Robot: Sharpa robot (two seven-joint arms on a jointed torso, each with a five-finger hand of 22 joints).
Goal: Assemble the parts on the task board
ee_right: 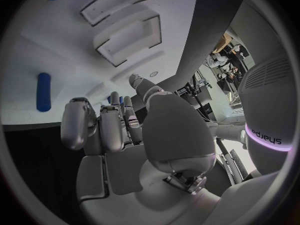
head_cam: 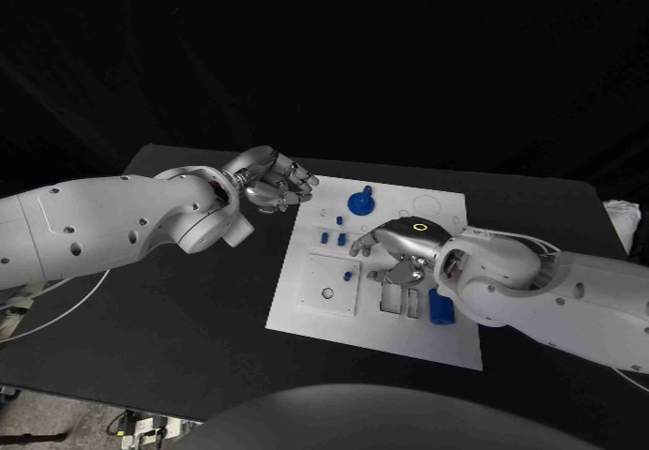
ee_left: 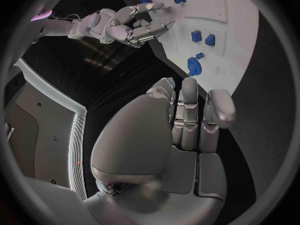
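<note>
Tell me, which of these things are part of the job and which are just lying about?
Job: white board; round blue knob; long blue block; small blue blocks; right hand, over the board.

Lying about: black table; cable; left hand, off the board.

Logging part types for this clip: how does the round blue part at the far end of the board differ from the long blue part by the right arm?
The round blue part is disc-shaped with a raised middle; the long blue part is a thick block with flat ends. The round one sits at the task board's far end, clear of both arms; the long one lies at the near end beside the right arm. Both are blue and unheld.
</note>
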